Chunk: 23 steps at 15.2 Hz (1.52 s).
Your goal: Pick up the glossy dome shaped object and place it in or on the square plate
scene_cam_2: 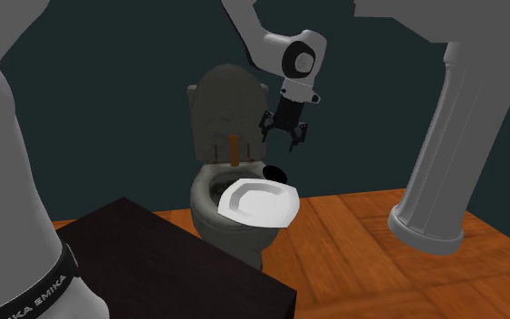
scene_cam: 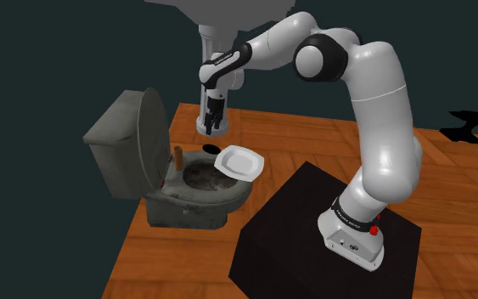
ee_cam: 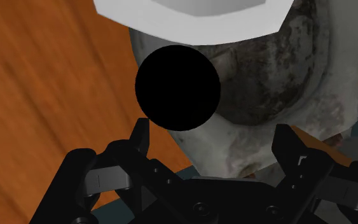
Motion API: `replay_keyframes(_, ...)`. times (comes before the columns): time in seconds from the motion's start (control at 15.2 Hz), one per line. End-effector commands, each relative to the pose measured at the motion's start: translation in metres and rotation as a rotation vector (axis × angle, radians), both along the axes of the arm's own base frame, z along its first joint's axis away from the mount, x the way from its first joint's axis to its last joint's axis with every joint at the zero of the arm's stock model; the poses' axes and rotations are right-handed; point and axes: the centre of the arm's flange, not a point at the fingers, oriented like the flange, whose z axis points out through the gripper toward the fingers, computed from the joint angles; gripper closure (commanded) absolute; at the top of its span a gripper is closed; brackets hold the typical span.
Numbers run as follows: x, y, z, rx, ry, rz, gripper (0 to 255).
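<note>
The gripper (scene_cam: 212,124) hangs with its fingers spread wide, holding nothing and clear of everything. It is straight above the black glossy dome (ee_cam: 177,88), which sits on the edge of the toilet (scene_cam: 186,208) rim just beside the white square plate (scene_cam_2: 260,201). The plate lies tilted across the bowl's rim. The raised lid (scene_cam: 148,136) stands close beside the gripper, and a grey pedestal (scene_cam_2: 443,154) rises behind. The arm arches from its stand (scene_cam: 296,229), wrist pointing down.

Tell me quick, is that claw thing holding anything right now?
Gripper: open, holding nothing, poised above the black dome.
</note>
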Motion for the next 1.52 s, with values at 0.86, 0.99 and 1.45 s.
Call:
replay_keyframes(0.86, 0.005, 0.01, -0.046, 0.004, 0.0, 0.008, 0)
replay_keyframes(0.99, 0.005, 0.01, -0.046, 0.004, 0.0, 0.008, 255)
replay_keyframes(1.45, 0.005, 0.01, -0.046, 0.004, 0.0, 0.008, 255)
